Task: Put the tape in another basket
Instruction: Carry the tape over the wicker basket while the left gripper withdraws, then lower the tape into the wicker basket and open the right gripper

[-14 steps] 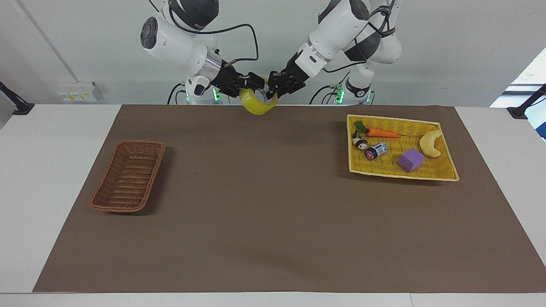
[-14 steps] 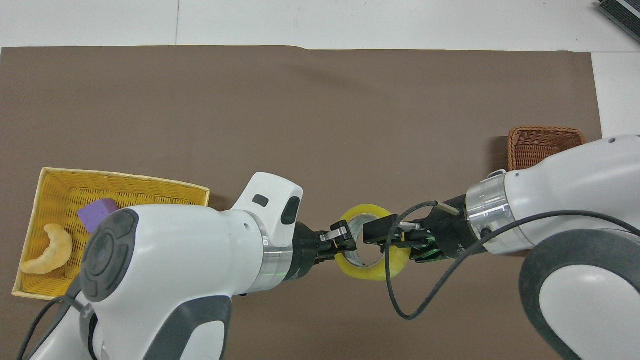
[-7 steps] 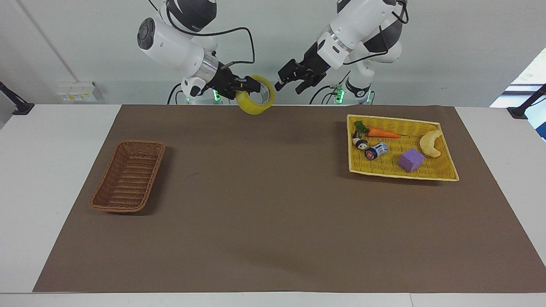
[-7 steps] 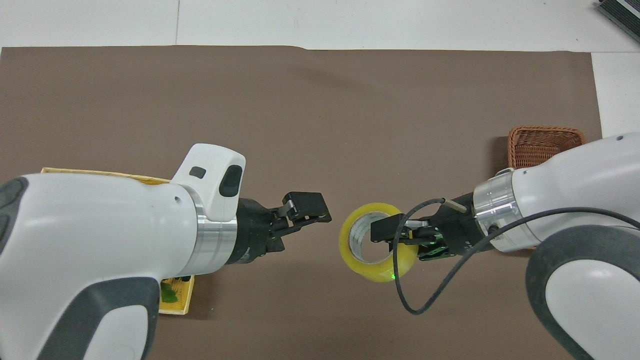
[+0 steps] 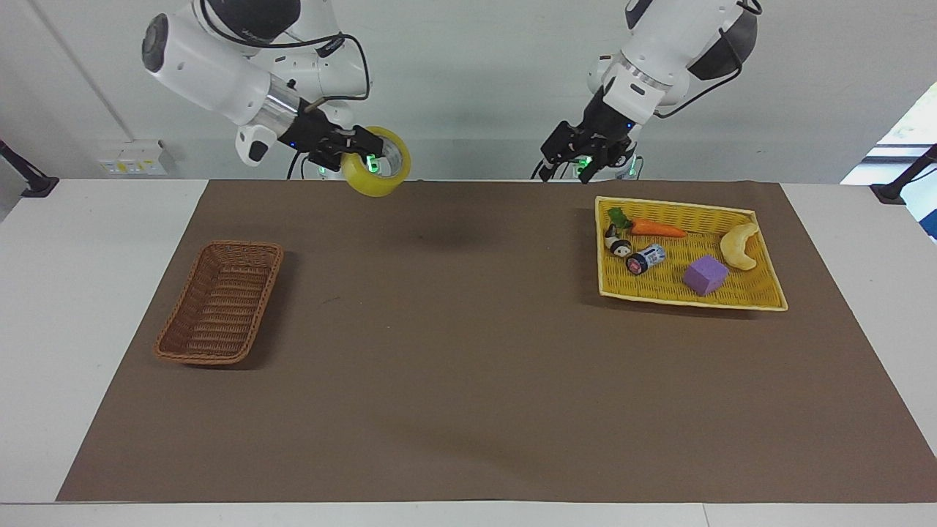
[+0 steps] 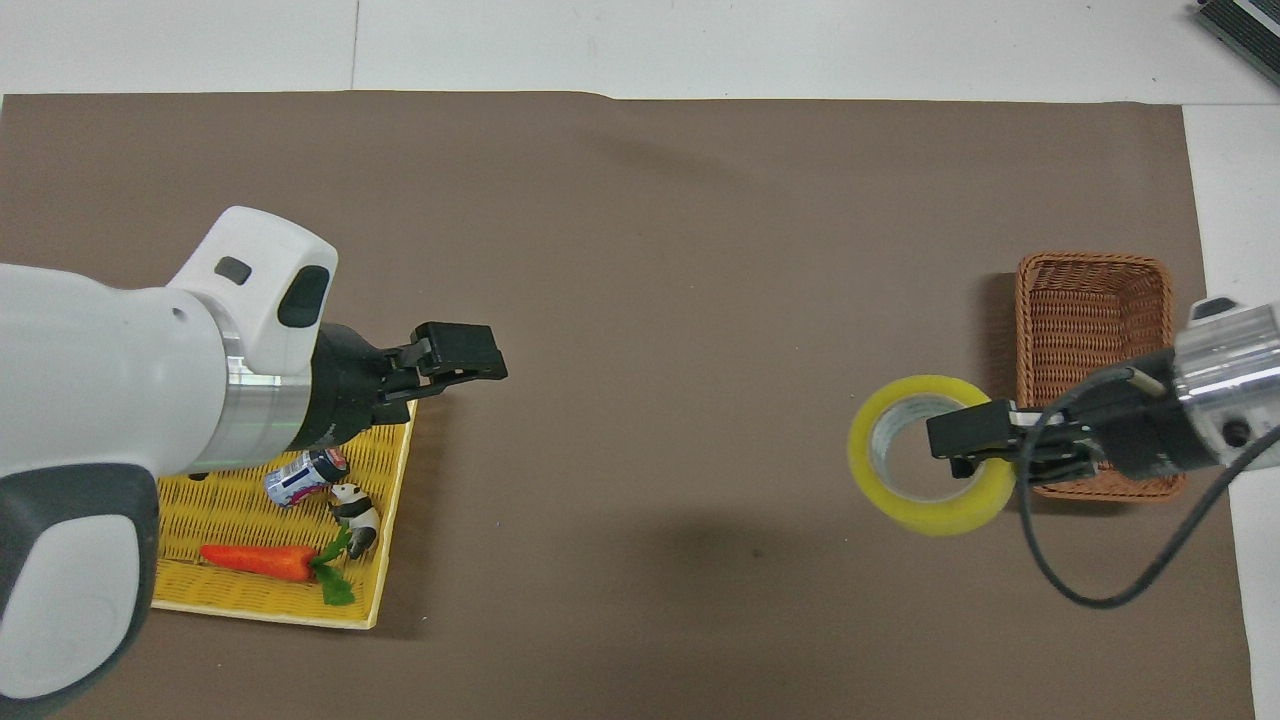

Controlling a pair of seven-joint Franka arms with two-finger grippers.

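The tape [image 5: 370, 187] is a yellow roll with a pale core, and it hangs in the air. My right gripper [image 5: 362, 157] is shut on its wall, with one finger through the core. In the overhead view the tape [image 6: 908, 508] is over the mat just beside the brown wicker basket [image 6: 1090, 300], and the right gripper [image 6: 975, 440] reaches in from the basket's side. The basket [image 5: 219, 300] stands at the right arm's end of the table with nothing in it. My left gripper [image 5: 575, 156] is open and holds nothing. It hovers at the yellow tray's inner corner [image 6: 460, 355].
A flat yellow woven tray [image 5: 688, 296] at the left arm's end holds a carrot [image 5: 657, 229], a panda figure [image 5: 618, 245], a small can [image 5: 646, 259], a purple block [image 5: 706, 275] and a pale crescent toy [image 5: 739, 246]. A brown mat [image 5: 468, 351] covers the table.
The left gripper let go of the tape, opened and drew back toward the yellow tray. The right arm carried the tape from the table's middle toward the brown basket.
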